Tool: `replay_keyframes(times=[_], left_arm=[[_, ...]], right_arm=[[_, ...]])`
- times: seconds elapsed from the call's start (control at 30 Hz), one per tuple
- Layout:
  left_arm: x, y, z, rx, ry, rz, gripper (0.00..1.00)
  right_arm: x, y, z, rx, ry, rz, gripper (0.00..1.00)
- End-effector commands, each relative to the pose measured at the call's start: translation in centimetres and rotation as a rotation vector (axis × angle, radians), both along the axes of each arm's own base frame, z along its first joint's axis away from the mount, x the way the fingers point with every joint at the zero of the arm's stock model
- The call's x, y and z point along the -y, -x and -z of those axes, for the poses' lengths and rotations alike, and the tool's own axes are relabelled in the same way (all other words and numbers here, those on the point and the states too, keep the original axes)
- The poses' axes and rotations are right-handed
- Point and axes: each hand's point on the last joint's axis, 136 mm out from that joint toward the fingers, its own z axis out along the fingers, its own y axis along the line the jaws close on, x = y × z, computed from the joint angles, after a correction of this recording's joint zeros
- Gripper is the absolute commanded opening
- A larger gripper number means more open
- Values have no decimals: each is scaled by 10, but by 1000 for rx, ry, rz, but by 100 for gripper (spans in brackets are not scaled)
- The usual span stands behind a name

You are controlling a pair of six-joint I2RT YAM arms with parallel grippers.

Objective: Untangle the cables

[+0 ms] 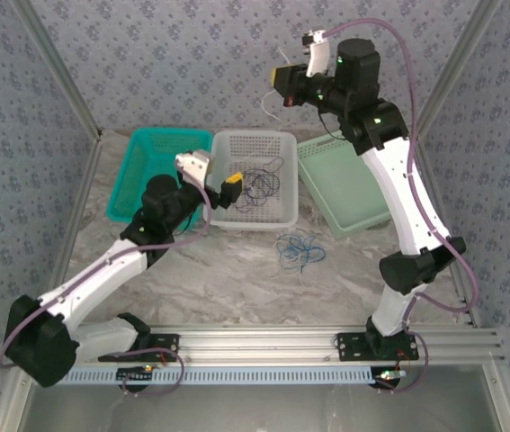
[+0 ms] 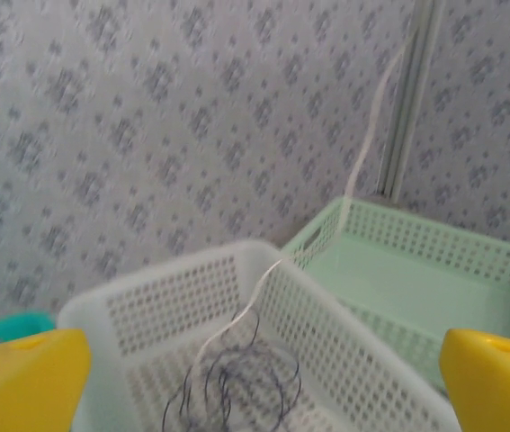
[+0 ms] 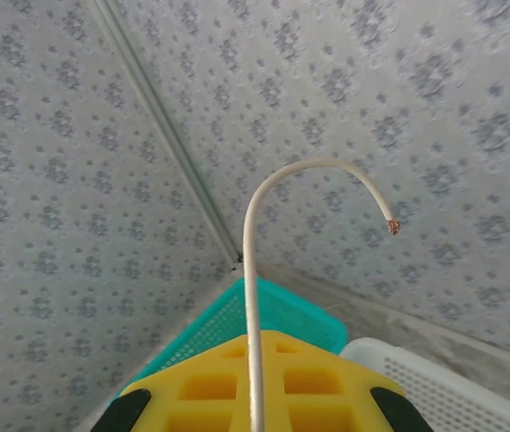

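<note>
Cables [image 1: 263,180] are part done: blue one [image 1: 299,247] out, we pinch the white one [image 3: 251,288] in our right gripper [image 3: 255,391], left gripper [image 1: 229,190] open over the dark tangle [image 2: 232,391].

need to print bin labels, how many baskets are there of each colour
teal basket: 1
white basket: 1
pale green basket: 1
total: 3
</note>
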Motion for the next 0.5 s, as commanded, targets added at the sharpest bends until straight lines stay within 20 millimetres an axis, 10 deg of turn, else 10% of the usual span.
replay_keyframes(times=[0.0,0.47], left_arm=[[20,-2,-48,141,51,108,99],[24,-47,-112,255,238,140,88]], right_arm=[[-23,17,-18,-5,-71,-92,0],[-62,24,-19,-43,-132,-194,0]])
